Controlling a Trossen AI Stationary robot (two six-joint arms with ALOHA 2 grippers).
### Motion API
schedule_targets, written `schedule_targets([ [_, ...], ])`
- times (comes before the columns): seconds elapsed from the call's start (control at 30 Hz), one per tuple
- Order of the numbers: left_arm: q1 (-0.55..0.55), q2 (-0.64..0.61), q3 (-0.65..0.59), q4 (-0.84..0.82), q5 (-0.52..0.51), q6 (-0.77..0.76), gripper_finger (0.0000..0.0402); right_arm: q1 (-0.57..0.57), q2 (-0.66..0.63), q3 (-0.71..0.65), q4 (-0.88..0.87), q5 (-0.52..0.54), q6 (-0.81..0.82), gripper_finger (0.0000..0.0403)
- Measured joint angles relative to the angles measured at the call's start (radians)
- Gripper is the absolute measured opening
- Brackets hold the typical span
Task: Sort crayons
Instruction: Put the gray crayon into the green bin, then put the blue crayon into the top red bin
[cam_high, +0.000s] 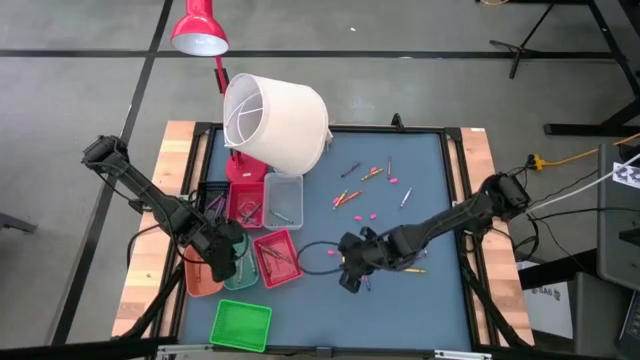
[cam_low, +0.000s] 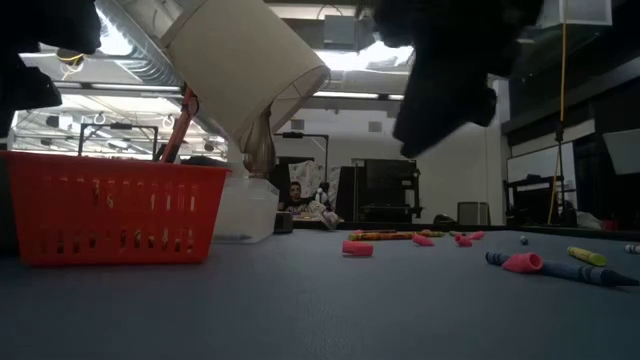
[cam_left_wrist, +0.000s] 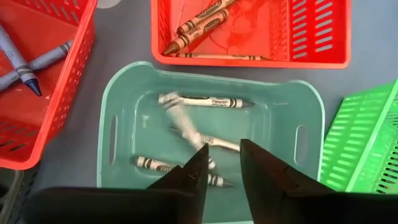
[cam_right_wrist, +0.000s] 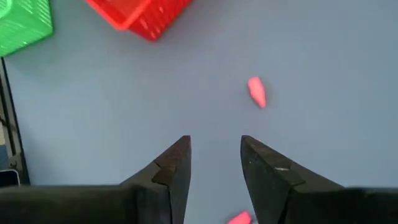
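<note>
High view: crayons (cam_high: 362, 178) scattered near desk (cam_high: 430, 210) centre and far edge. Left gripper (cam_left_wrist: 219, 163), jaws released, empty, over teal tray (cam_left_wrist: 311, 118) holding white crayons. Right gripper (cam_right_wrist: 214, 163), jaws parted, empty, above bare desk.

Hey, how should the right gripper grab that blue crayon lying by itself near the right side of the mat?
Grip the blue crayon at mid-length, coming straight down from above with the fingers across its width. It lies flat and alone on the mat, so the right gripper, now open, has room on both sides.

Three white crayons (cam_left_wrist: 205, 101) in the teal tray (cam_left_wrist: 124, 81) — three brown ones (cam_left_wrist: 199, 22) in the red tray (cam_left_wrist: 339, 37).
</note>
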Motion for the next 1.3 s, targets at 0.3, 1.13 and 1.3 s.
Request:
schedule_targets([
  [0.3, 0.000, 0.000, 0.000, 0.017, 0.000, 0.000, 0.0085, 0.105, 0.000, -0.044, -0.080, 0.001, 0.241, 0.0138],
  [1.13, 0.000, 0.000, 0.000, 0.030, 0.000, 0.002, 0.0084, 0.213, 0.000, -0.156, -0.040, 0.159, 0.463, 0.0138],
  [1.3, 0.000, 0.000, 0.000, 0.031, 0.000, 0.002, 0.0084, 0.214, 0.000, -0.157, -0.041, 0.174, 0.463, 0.0138],
])
